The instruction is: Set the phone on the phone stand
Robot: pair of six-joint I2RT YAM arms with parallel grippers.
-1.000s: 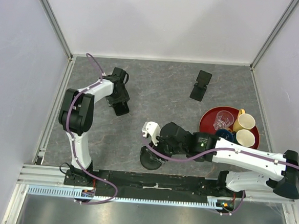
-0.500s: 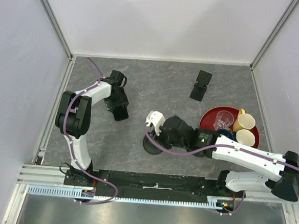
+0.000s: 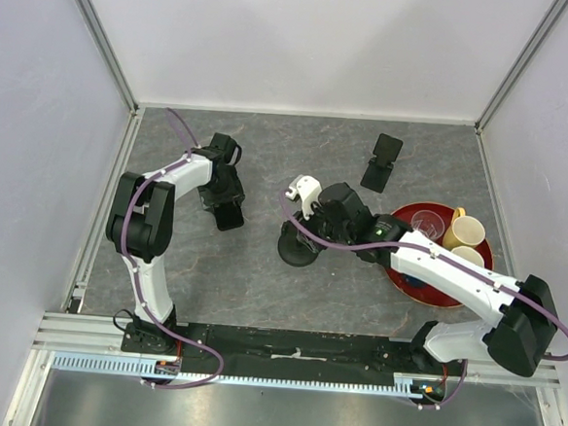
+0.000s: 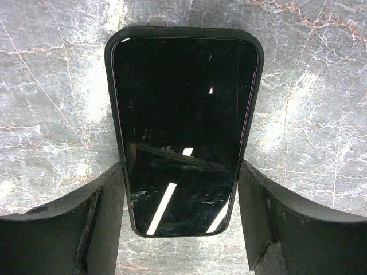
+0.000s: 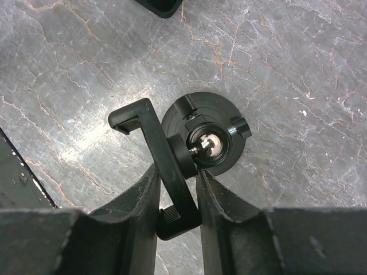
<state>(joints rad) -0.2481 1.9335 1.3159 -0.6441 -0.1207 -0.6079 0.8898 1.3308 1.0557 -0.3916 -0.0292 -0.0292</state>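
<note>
Looking at the top view, the phone (image 3: pixel 229 209) is found left of centre, pinched across its narrow width by the left gripper (image 4: pixel 182 175); its long axis is seen running straight up the wrist frame, away from the fingers, glossy face up; whether it's lifted off the table (image 3: pixel 192 275) can't really be told. The phone stand (image 3: pixel 296 251) is set to the right and a bit lower in the frame, near but apart; its clamp arm is squeezed by the right gripper (image 5: pixel 176 175); so a rightward carry is probably needed, with the left arm already loaded.
</note>
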